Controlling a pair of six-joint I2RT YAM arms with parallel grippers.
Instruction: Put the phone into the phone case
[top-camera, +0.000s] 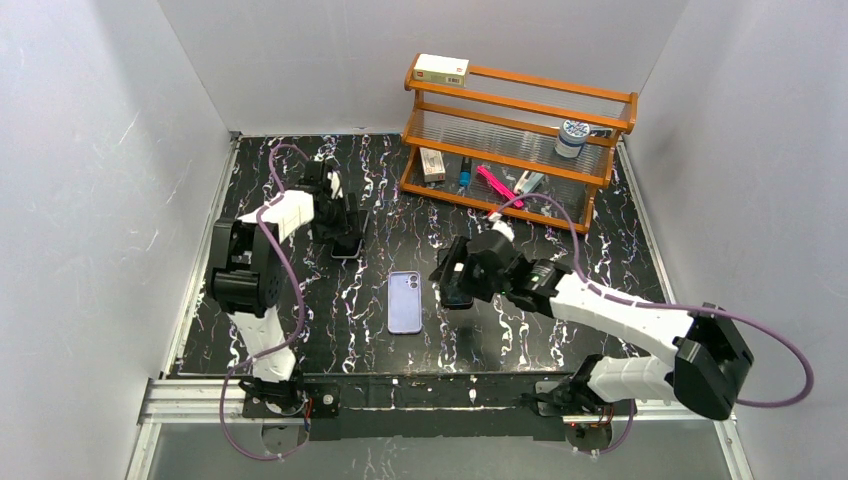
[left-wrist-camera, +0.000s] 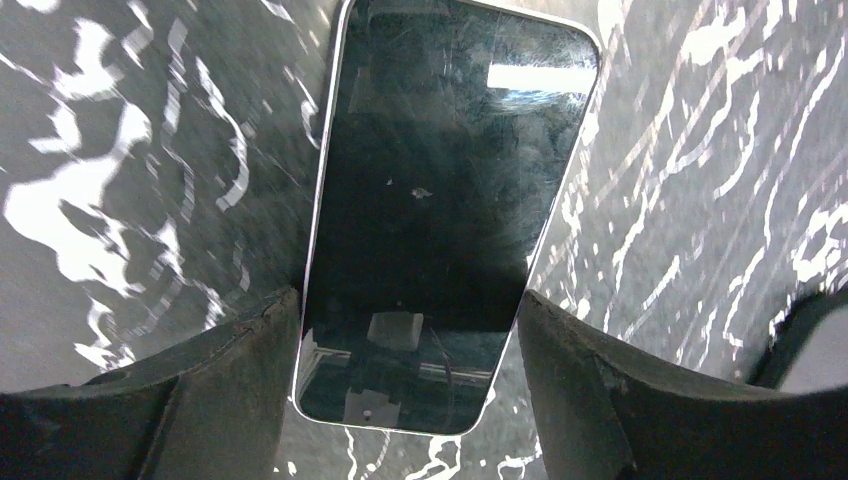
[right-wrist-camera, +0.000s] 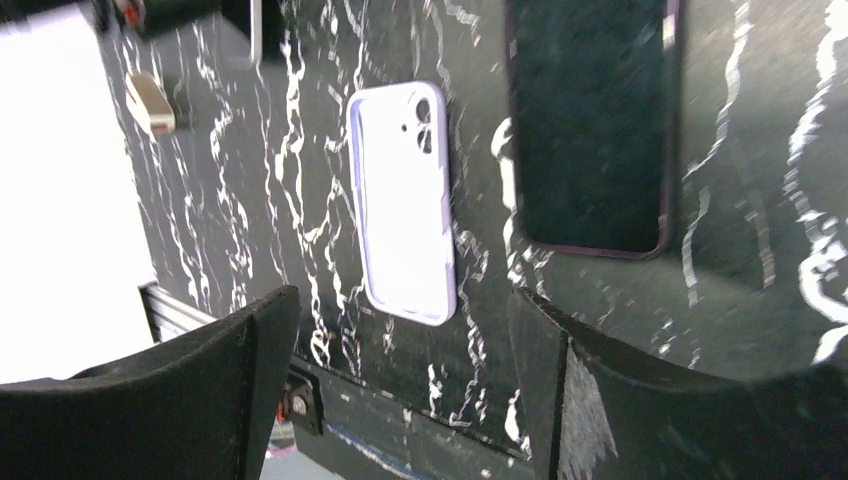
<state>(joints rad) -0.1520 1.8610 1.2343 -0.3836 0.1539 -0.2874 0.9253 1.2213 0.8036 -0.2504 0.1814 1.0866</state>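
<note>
A black glass-fronted phone lies face up on the dark marbled table at the left. My left gripper straddles its near end, and each finger presses a long edge, so it is shut on the phone. The pale lavender phone case lies flat in the middle of the table, hollow side up. My right gripper hovers just right of the case, open with nothing between its fingers.
A second dark phone lies beside the case under the right gripper. An orange wooden rack with a box, a jar and small items stands at the back right. White walls enclose the table; a metal rail runs along the near edge.
</note>
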